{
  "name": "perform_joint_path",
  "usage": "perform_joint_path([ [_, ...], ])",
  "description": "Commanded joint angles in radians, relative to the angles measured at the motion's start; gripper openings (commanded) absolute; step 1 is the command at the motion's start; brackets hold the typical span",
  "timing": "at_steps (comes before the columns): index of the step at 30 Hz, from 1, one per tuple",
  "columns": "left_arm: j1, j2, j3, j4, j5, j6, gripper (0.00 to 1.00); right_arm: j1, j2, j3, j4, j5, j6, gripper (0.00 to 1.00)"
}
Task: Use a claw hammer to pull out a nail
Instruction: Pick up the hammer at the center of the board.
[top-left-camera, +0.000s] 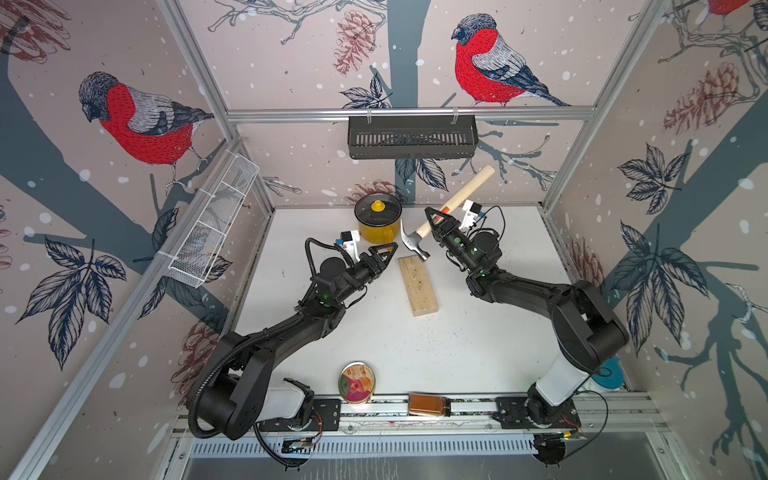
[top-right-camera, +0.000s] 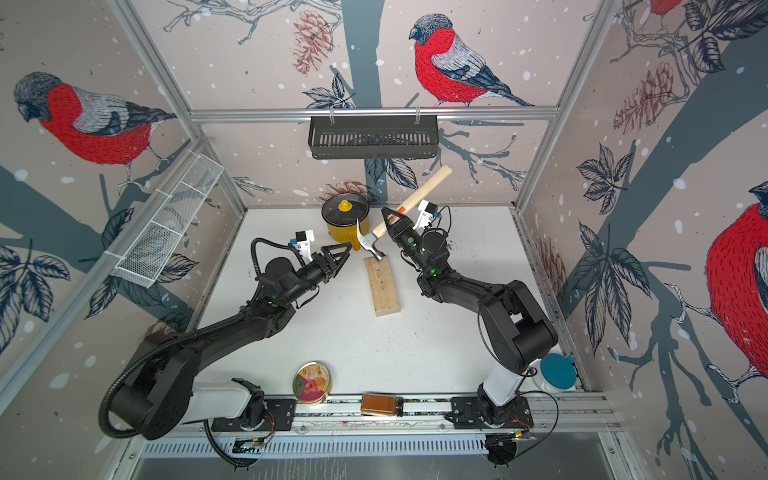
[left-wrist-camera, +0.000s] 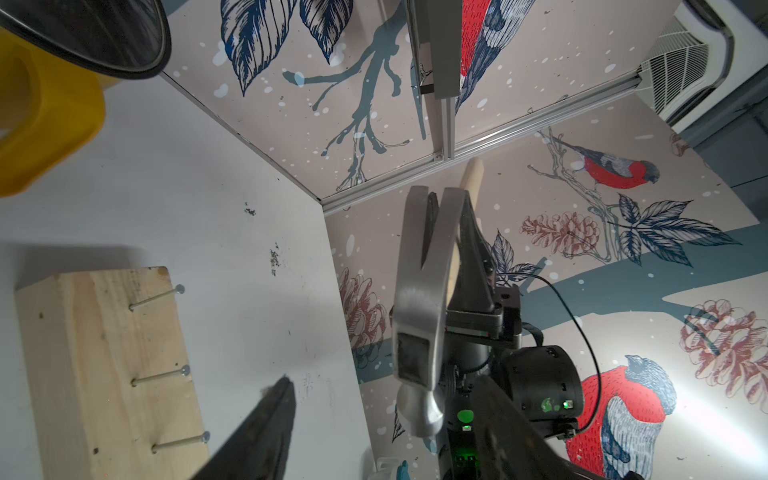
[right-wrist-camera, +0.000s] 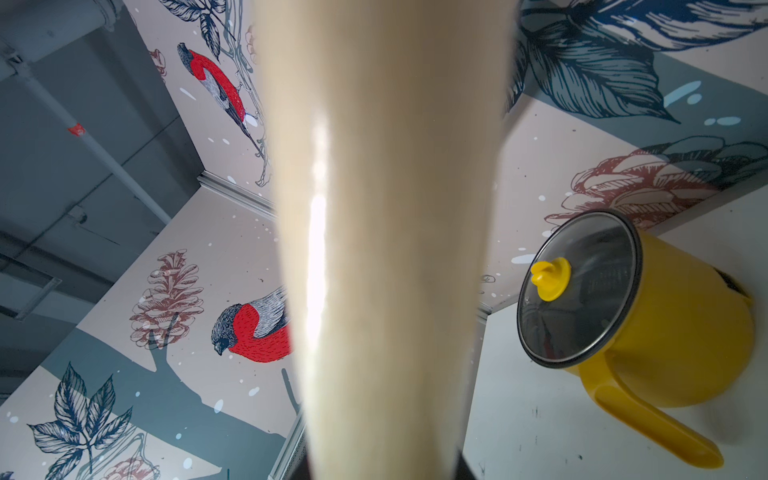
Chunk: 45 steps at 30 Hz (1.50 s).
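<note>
The claw hammer (top-left-camera: 412, 244) is off the table, held by its pale handle. Its steel head hangs over the far end of the wooden block (top-left-camera: 417, 286), and the handle rises toward 1 o'clock in both top views. The right gripper (top-left-camera: 434, 218) is clamped on that handle just behind the head; the right wrist view shows the handle (right-wrist-camera: 386, 249) down its middle. The forked claw points toward 12 o'clock, away from the block, and hooks nothing.

In the left wrist view three nails (left-wrist-camera: 156, 297) (left-wrist-camera: 160, 376) (left-wrist-camera: 180, 442) stand proud of the block, heads free, and the hammer head (left-wrist-camera: 419, 316) is apart from them. So picking up looks done. Turning the claw down, sliding it under a nail head and levering are all left.

At 9 o'clock of the head the left gripper (top-left-camera: 388, 251) hovers beside the block's far end, jaws apart and empty. A lidded yellow pot (top-left-camera: 376, 224) sits at 10 o'clock.
</note>
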<state>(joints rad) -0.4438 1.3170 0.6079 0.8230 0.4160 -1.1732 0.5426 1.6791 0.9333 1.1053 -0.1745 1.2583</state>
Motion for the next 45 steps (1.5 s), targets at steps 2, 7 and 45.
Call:
perform_joint_path([
  [2, 0.021, -0.041, 0.062, -0.190, 0.027, 0.145, 0.68, -0.004, -0.059, 0.016, -0.011, -0.010, -0.091, 0.01],
  [7, 0.031, -0.075, 0.132, -0.347, 0.023, 0.268, 0.69, -0.001, -0.121, 0.016, -0.131, 0.003, -0.211, 0.01],
  [45, 0.037, 0.116, 0.343, -0.550, 0.366, 0.475, 0.60, 0.348, -0.344, 0.067, -0.645, 0.555, -1.221, 0.00],
])
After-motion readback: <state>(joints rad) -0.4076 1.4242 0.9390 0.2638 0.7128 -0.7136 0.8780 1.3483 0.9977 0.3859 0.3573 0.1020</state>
